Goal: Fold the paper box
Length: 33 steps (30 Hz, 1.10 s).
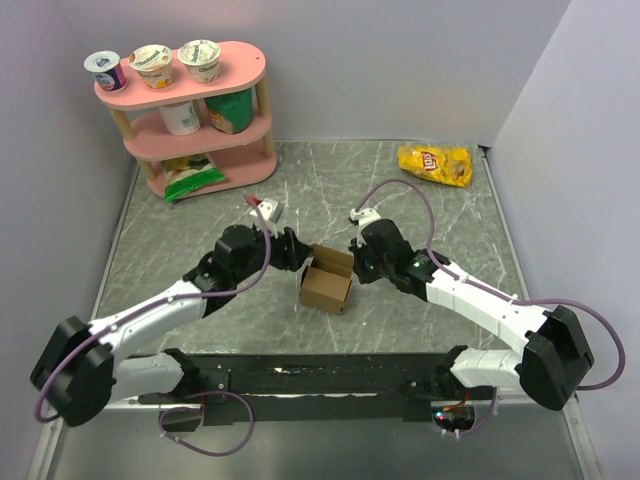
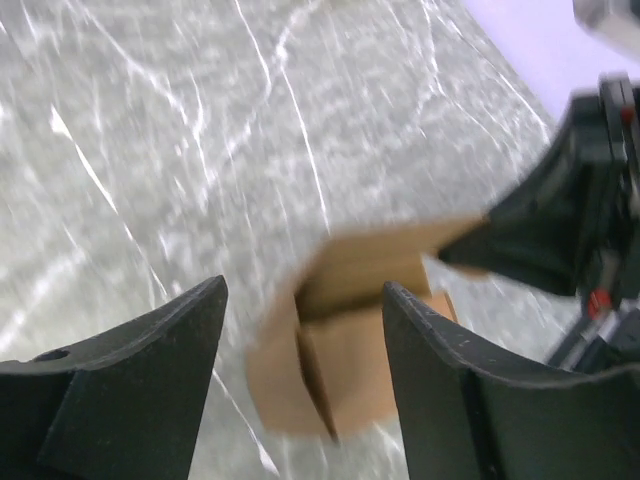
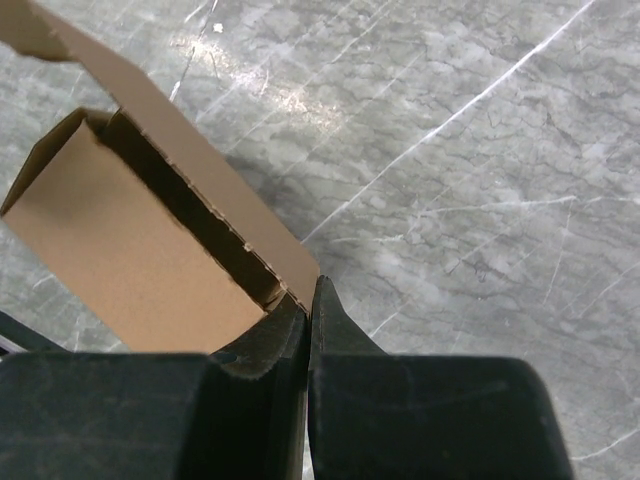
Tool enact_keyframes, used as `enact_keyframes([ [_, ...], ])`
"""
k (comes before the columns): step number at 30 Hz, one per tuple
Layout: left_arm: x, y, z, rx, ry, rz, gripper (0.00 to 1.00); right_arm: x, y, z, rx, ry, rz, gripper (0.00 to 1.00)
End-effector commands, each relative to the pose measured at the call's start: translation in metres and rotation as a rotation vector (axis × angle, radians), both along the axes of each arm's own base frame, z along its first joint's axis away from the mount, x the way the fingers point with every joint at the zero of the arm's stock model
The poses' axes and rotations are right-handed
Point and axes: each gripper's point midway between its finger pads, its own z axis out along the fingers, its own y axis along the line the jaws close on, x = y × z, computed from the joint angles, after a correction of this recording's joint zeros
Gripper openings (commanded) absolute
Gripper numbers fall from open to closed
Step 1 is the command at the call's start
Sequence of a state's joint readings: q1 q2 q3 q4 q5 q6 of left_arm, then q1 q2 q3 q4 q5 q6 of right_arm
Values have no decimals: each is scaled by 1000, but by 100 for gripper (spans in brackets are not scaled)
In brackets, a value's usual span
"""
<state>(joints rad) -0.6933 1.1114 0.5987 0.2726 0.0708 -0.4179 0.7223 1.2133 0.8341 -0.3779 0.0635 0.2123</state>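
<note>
The paper box (image 1: 326, 288) is a small brown cardboard box standing at the middle of the table, its top open and a flap raised at the back. My right gripper (image 1: 354, 263) is shut on that flap's right edge. In the right wrist view the flap's corner (image 3: 285, 262) runs in between the closed fingertips of the gripper (image 3: 312, 287). Just left of the box, my left gripper (image 1: 297, 253) is open. In the left wrist view the blurred box (image 2: 345, 350) lies beyond the spread fingers of the gripper (image 2: 305, 290), with nothing held between them.
A pink three-tier shelf (image 1: 190, 125) with yogurt cups and snack packs stands at the back left. A yellow chip bag (image 1: 435, 164) lies at the back right. The right arm's dark wrist (image 2: 590, 200) shows just past the box in the left wrist view.
</note>
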Motion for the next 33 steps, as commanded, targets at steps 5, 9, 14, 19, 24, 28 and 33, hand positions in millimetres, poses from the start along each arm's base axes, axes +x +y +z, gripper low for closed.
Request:
enact_keyframes([
  [5,27,-27,6,79,-54,-120,61,8,13,16,34,-26,-1,0],
  [9,27,-31,0,76,-24,-134,61,9,11,19,29,-33,-8,0],
  [14,26,-23,0,91,-13,-103,73,10,10,17,11,-23,-17,0],
  [19,14,-11,6,25,-27,-60,86,11,11,17,12,-21,-19,0],
  [24,-2,-9,16,-29,-49,-101,90,10,13,17,19,-17,-11,0],
  [28,-4,-9,6,-13,-40,-109,89,10,13,18,24,-19,-9,0],
  [33,5,-21,-3,7,-16,-137,70,8,16,16,35,-12,-3,0],
])
